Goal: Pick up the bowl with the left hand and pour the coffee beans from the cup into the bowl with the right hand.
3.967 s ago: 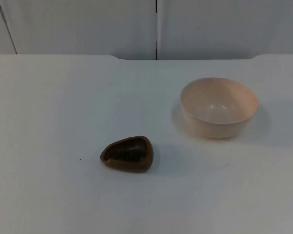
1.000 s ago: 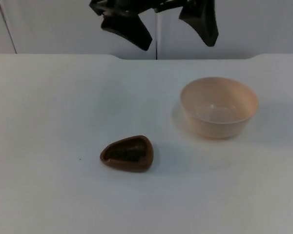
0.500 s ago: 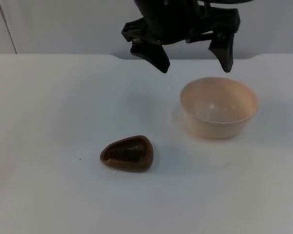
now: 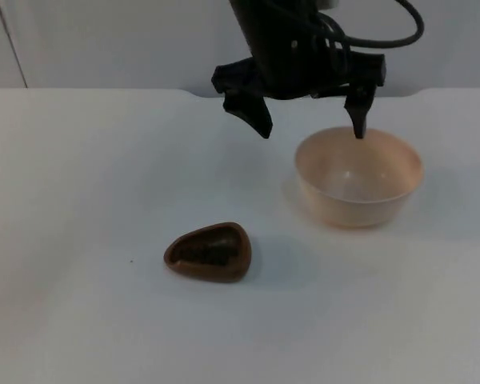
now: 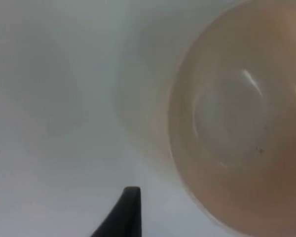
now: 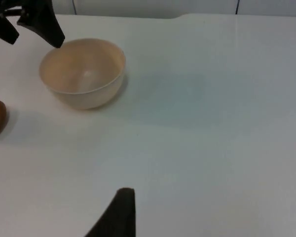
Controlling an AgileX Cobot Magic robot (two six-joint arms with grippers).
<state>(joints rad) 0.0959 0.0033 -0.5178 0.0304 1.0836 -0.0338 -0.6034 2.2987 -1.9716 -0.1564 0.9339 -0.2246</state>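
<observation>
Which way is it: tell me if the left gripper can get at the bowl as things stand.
Probably yes. The left gripper hangs open at the bowl's far rim, one finger over the rim, the other outside. Nothing lies between; the brown cup sits well apart.

White table [image 4: 80, 184] carries bowl [image 4: 359, 178] and cup [image 4: 209, 252].

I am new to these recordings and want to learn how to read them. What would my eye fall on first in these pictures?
First, the black left gripper, open, over the table's far side, one finger at the far rim of the pale peach bowl and the other outside it toward the left. Next, the small brown cup with dark coffee beans inside, standing alone nearer the front of the white table. The right gripper waits over the table to the bowl's right.
</observation>
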